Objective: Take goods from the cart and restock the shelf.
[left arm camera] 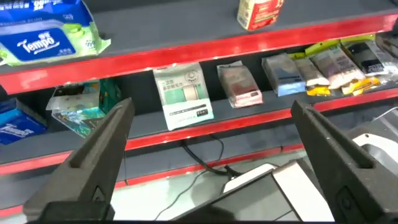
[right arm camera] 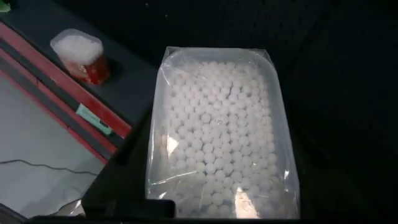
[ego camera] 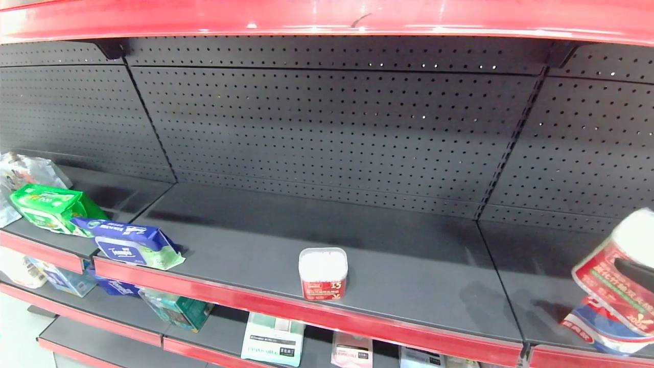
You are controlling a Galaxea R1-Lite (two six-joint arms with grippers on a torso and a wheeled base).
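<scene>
Plastic pack is grasped by the right hand over the shelf's front edge; it should be set down next.

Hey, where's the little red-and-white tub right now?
The red-and-white tub stands upright near the front edge of the shelf, in the head view's centre bay, with the blue wipes pack to its left.

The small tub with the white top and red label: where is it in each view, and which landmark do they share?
Head view: tub at picture centre, near the shelf's front edge.
Left wrist view: tub on the shelf above the flat packs.
Right wrist view: tub beside the bag of white balls.
Shared landmark: the red edge strip just before the tub.
</scene>
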